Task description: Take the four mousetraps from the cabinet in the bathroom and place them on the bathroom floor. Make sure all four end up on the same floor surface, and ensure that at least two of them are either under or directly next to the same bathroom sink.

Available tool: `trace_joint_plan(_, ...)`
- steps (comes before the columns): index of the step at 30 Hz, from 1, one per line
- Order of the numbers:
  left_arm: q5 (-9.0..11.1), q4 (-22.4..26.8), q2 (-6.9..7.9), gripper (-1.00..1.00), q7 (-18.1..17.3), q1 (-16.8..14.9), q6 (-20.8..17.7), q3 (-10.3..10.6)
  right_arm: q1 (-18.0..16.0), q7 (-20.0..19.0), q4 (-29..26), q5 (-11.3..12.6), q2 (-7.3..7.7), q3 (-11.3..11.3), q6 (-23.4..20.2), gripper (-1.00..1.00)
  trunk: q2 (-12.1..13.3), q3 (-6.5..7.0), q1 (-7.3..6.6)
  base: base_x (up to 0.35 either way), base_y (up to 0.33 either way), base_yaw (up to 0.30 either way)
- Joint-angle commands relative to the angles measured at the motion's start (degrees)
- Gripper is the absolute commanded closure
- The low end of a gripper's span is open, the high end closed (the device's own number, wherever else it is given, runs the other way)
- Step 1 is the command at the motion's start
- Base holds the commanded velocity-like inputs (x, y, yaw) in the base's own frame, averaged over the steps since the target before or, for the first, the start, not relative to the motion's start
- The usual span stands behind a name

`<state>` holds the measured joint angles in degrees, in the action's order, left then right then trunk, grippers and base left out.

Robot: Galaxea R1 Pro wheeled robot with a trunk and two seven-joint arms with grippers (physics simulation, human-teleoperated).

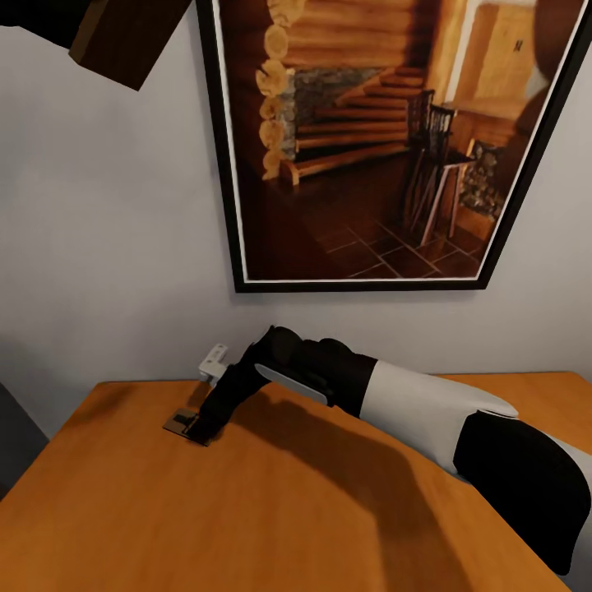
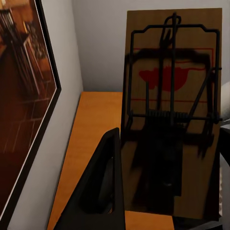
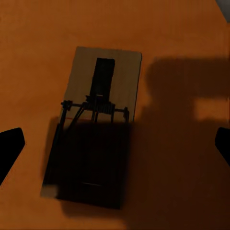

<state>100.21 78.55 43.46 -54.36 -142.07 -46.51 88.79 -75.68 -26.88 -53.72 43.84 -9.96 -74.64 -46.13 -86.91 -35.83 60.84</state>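
Observation:
A mousetrap [image 2: 172,120], a tan wooden plate with dark wire and a red spot, stands upright between the fingers [image 2: 103,191] of my left gripper [image 2: 165,191], which is shut on it. In the head view that trap [image 1: 131,37] hangs high at the upper left, above the cabinet top. A second mousetrap [image 3: 98,124] lies flat on the orange-brown cabinet top [image 1: 312,510], partly in shadow. My right gripper [image 3: 115,143] hovers just over it, open, its fingertips [image 3: 9,143] spread wide on either side. From the head camera the right gripper [image 1: 197,423] covers only the right part of this trap [image 1: 177,425].
A large black-framed picture [image 1: 362,140] of a log interior hangs on the grey wall behind the cabinet. The cabinet top's left edge [image 1: 57,436] drops off near the lying trap. My right forearm [image 1: 427,411] crosses the top from the right.

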Motion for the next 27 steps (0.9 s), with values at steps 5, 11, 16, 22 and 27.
trace_joint_plan(5, 0.4, 0.0, 0.08, 1.0, 0.0, -0.2, -0.2, 0.3, -0.1, -0.2, -0.2, 0.0, -0.04, -0.1, 0.9, -1.0, 0.0, -0.07, 0.0, 0.0, 0.0, 0.0)
trace_joint_plan(11, 0.4, -0.1, 0.13, 1.0, 0.0, -0.2, -0.2, 0.3, -0.1, -0.2, -0.2, 0.0, -0.04, -0.1, 1.2, -1.0, 0.0, -0.07, 0.0, -0.001, 0.001, 0.0)
trace_joint_plan(16, 0.4, 0.0, 0.06, 1.0, 0.0, -0.2, -0.2, 0.4, -0.1, -0.2, -0.2, 0.1, -0.04, -0.1, 1.3, -1.0, 0.0, -0.07, 0.0, -0.155, 0.12, 0.0)
trace_joint_plan(22, 0.4, 0.0, 0.05, 1.0, 0.0, -0.2, -0.1, 0.7, -0.1, -0.2, -0.1, 0.1, -0.04, -0.1, 1.4, -1.0, 0.0, -0.07, 0.0, -0.173, 0.098, 0.0)
trace_joint_plan(27, 0.4, 0.0, 0.05, 1.0, 0.0, -0.2, 0.0, 0.7, -0.1, -0.2, 0.1, 0.2, -0.04, -0.1, 1.6, -1.0, 0.0, -0.07, 0.0, -0.03, 0.013, 0.0)
